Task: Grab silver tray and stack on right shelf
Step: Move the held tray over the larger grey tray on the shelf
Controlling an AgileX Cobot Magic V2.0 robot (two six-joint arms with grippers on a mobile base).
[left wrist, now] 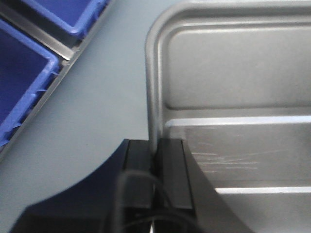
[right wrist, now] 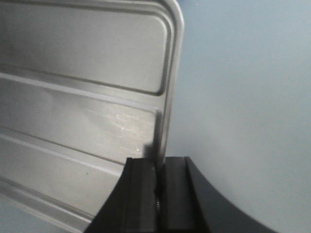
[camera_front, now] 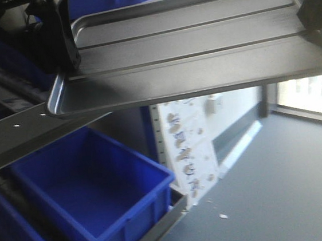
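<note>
The silver tray (camera_front: 199,47) hangs level in the air, high in the front view, its two long ridges showing. My left gripper (camera_front: 64,47) is shut on the rim of its left short end, and my right gripper (camera_front: 314,9) is shut on the rim of the right end. In the left wrist view the black jaws (left wrist: 156,145) pinch the tray (left wrist: 233,87) at its rolled rim. The right wrist view has the gripper (right wrist: 159,162) clamped on the tray (right wrist: 82,92) edge too. The right shelf (camera_front: 12,133) with its shiny front rail stands below and left of the tray.
A large dark-blue crate (camera_front: 93,191) sits on the shelf level under the tray's left end. More blue crates (left wrist: 19,82) and a steel rail (left wrist: 73,48) show left of the tray. Grey floor (camera_front: 283,188) lies to the right. A white perforated upright (camera_front: 181,147) stands behind.
</note>
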